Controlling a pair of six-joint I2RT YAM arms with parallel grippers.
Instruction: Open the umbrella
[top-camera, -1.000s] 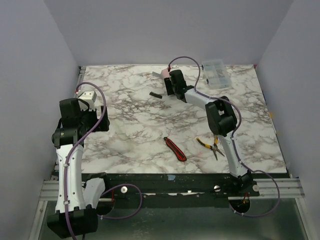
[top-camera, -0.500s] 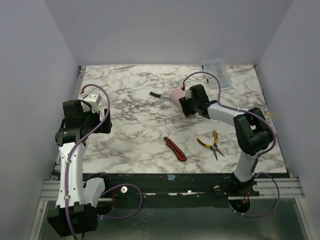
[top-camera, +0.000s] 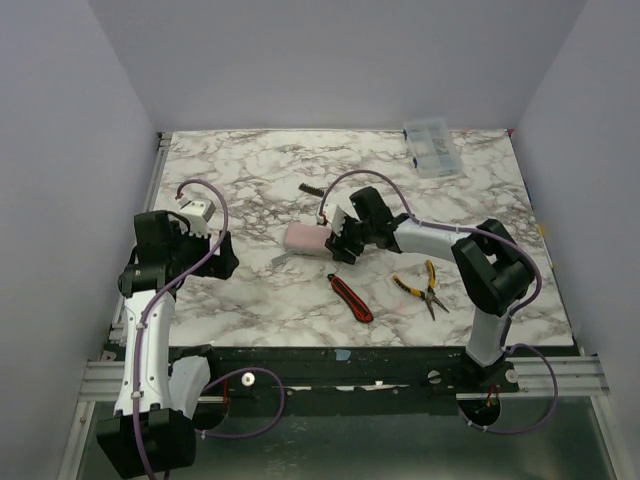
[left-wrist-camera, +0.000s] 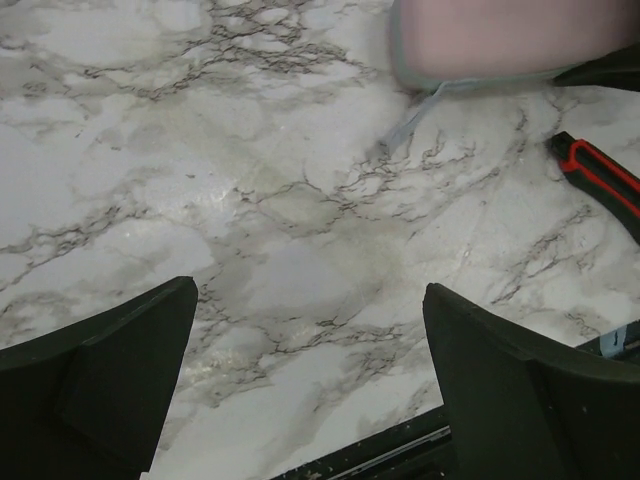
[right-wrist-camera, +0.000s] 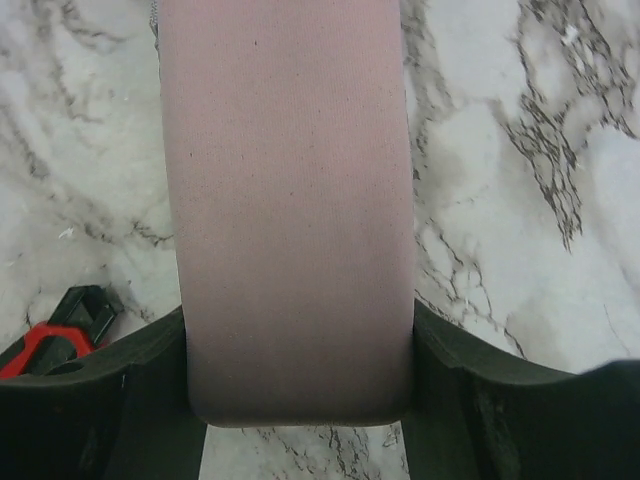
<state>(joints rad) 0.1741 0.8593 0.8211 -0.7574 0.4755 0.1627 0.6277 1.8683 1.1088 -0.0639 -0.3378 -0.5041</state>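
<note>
Umbrella (top-camera: 305, 238) folded, pale pink, near centre of marble table (top-camera: 250, 290); resting or just lifted, cannot tell; right gripper (top-camera: 338, 240) clamped on its right end, fingers pressed to both sides; left gripper (top-camera: 218, 258) spread wide, holding nothing, well left of umbrella; red-black utility knife (top-camera: 350, 298) near; yellow-handled pliers (top-camera: 425, 288) beyond.

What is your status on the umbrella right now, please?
Left gripper open, empty. Right gripper shut on the umbrella, folded, mid-table. Red-black knife nearby, not in the way.

Plain lavender walls (top-camera: 340, 60) enclose a marble-patterned table (top-camera: 250, 290).
</note>
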